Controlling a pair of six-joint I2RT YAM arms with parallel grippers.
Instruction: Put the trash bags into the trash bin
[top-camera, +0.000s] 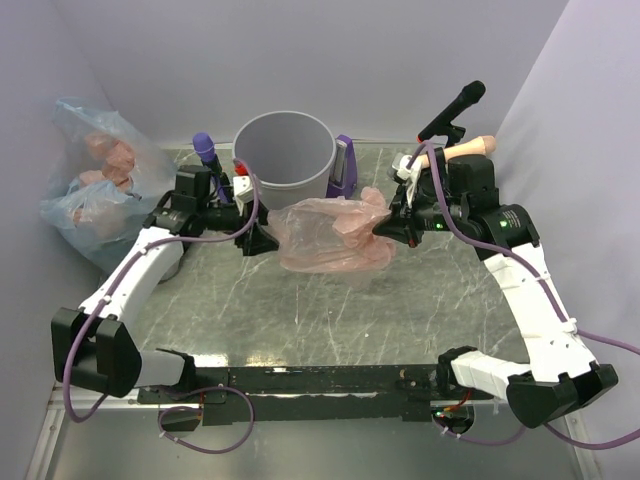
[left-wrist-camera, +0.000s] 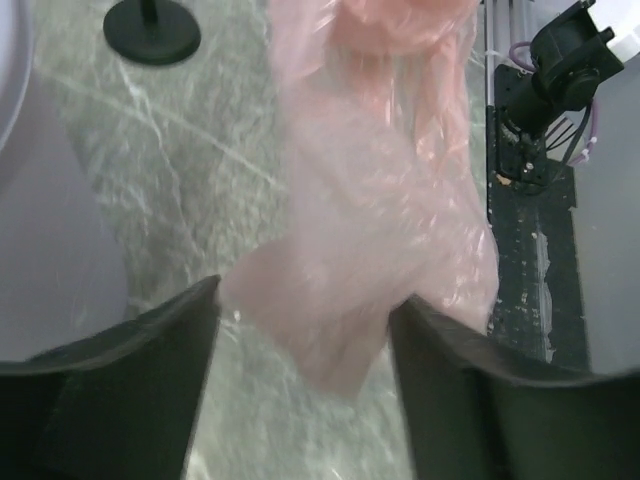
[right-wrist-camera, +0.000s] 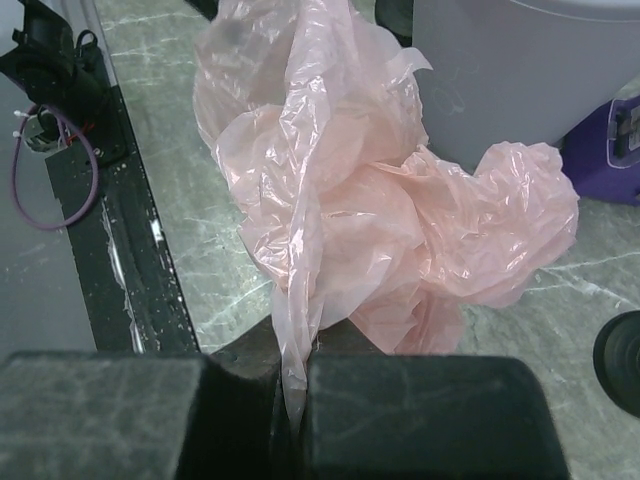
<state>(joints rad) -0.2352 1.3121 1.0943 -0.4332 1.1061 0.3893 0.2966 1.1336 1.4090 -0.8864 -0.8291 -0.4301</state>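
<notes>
A crumpled pink trash bag (top-camera: 330, 235) hangs above the marble table, just in front of the round grey trash bin (top-camera: 285, 150). My right gripper (top-camera: 385, 228) is shut on a twisted edge of the bag, as the right wrist view shows (right-wrist-camera: 295, 400), with the bag (right-wrist-camera: 370, 200) bunched ahead of it and the bin (right-wrist-camera: 530, 70) behind. My left gripper (top-camera: 262, 240) is open at the bag's left end. In the left wrist view the bag's (left-wrist-camera: 380, 200) lower tip lies between the spread fingers of the left gripper (left-wrist-camera: 300, 370).
A large clear bag (top-camera: 90, 185) holding more pink bags leans against the left wall. A small purple box (top-camera: 343, 165) stands right of the bin. A black microphone (top-camera: 450, 110) on a stand and a beige object (top-camera: 470, 147) are at the back right.
</notes>
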